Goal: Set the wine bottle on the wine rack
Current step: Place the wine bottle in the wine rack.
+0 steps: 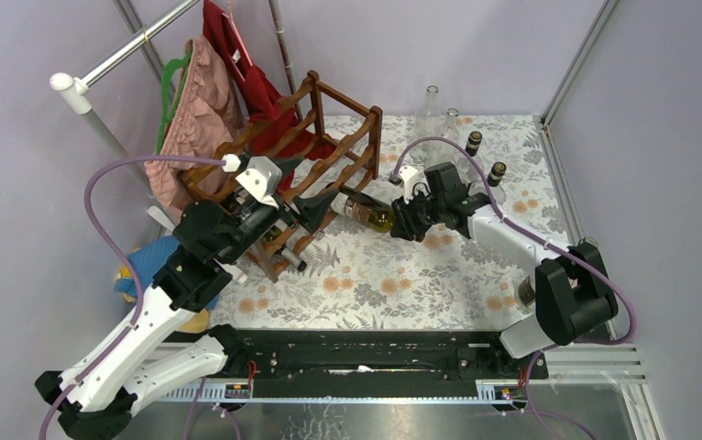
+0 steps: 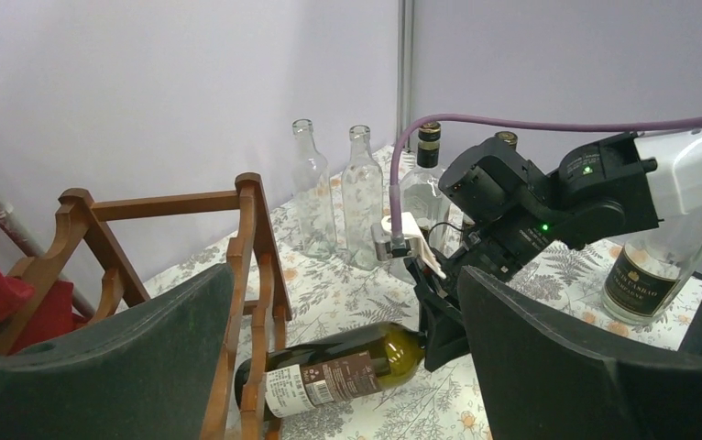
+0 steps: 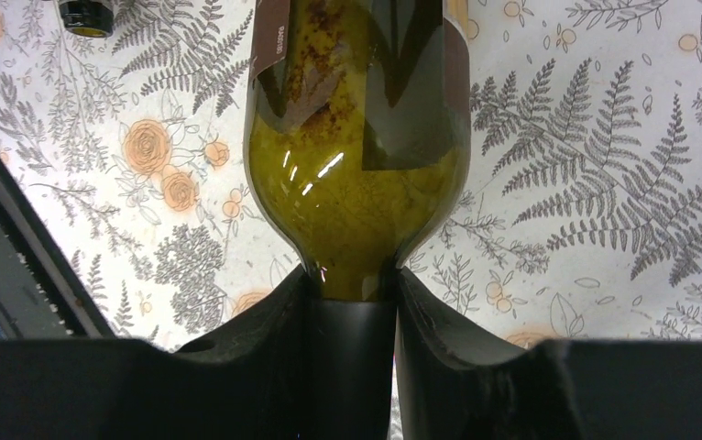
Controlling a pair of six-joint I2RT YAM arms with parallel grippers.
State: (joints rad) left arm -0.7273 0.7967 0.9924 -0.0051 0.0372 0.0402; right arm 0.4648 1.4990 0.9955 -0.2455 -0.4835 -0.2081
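Wine bottle [image 2: 338, 371]: olive-green glass, dark brown label, dark foil on neck.
Position: lying sideways, base end pushed between the rails of the rack [image 2: 254, 266], low tier, neck pointing away from it.
Right gripper [image 3: 352, 284]: clamped on bottle neck.
Left gripper [image 1: 315, 209]: 2 fingers spread wide, holding nothing, beside rack.

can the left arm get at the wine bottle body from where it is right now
Probably yes. The left gripper is open and faces the wine bottle, whose labelled middle lies bare. The right gripper holds only the neck; the wine rack post covers just the base end.
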